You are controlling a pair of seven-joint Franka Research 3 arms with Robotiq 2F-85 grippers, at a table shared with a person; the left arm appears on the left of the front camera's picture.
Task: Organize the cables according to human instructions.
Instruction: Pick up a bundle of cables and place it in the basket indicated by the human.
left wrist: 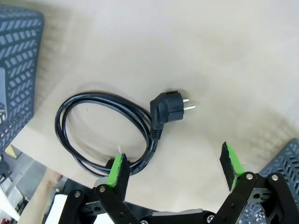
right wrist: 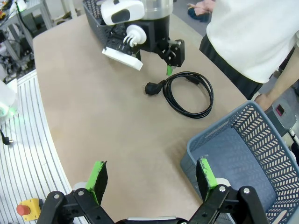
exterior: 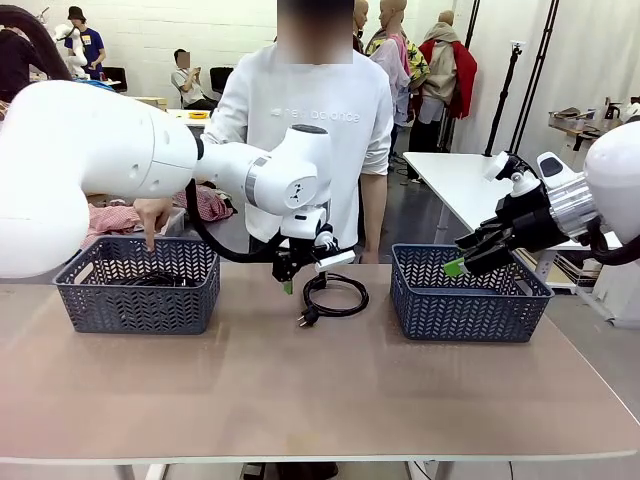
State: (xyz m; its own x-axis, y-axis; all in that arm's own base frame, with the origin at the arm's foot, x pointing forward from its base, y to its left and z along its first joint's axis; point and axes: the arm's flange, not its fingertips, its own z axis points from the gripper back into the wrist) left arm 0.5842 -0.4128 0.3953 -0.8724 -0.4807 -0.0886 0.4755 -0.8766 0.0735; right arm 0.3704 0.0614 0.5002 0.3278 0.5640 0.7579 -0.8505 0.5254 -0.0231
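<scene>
One coiled black cable (exterior: 335, 295) lies on the table between the two baskets, its plug (exterior: 308, 320) pointing toward the robot's side. My left gripper (exterior: 289, 284) hangs open just above the coil's left edge. In the left wrist view the cable (left wrist: 105, 130) and its plug (left wrist: 168, 107) lie under the open left gripper (left wrist: 174, 161), with one green pad over the coil's rim. More black cable (exterior: 150, 278) lies inside the left basket (exterior: 140, 305). My right gripper (exterior: 455, 268) is open above the right basket (exterior: 465, 315), holding nothing; the right wrist view shows this gripper (right wrist: 152, 169) and the cable (right wrist: 189, 93).
A person stands at the far side, one hand (exterior: 152, 225) pointing a finger down into the left basket. The right basket (right wrist: 233, 154) looks bare inside. Open tabletop (exterior: 320, 390) stretches along the near edge. Basket walls (left wrist: 16, 70) flank the cable.
</scene>
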